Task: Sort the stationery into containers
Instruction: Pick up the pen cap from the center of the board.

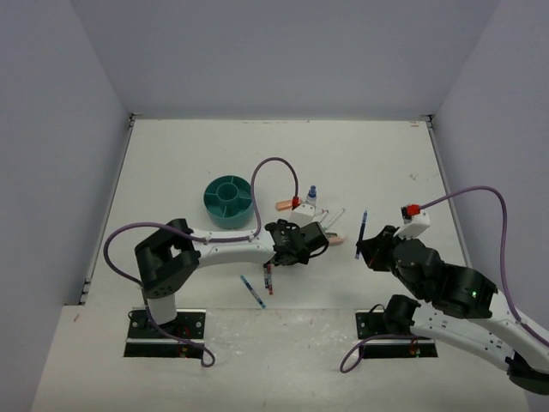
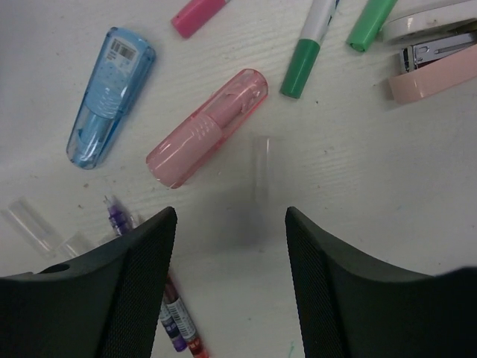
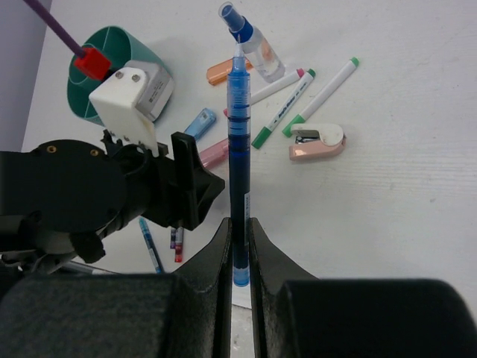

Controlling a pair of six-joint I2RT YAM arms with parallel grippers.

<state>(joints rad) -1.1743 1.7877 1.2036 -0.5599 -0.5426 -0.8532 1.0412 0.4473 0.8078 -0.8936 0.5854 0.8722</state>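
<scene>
My right gripper (image 3: 238, 227) is shut on a blue pen (image 3: 238, 142) and holds it above the table; it also shows in the top view (image 1: 365, 246) with the pen (image 1: 364, 223). My left gripper (image 2: 229, 218) is open and empty, low over the table just short of a pink marker (image 2: 207, 127) and a light-blue marker (image 2: 110, 95); in the top view it (image 1: 319, 236) lies over the pile. The teal organizer (image 1: 229, 201) stands to the left of the pile. The blue-capped bottle (image 1: 311, 196) stands upright behind the left gripper.
Green-capped white pens (image 2: 304, 66), a pink stapler (image 2: 436, 71) and a clear cap (image 2: 261, 168) lie ahead of the left gripper. Purple and red pens (image 1: 268, 276) and a blue pen (image 1: 253, 292) lie nearer the bases. An orange marker (image 1: 283, 205) lies by the organizer.
</scene>
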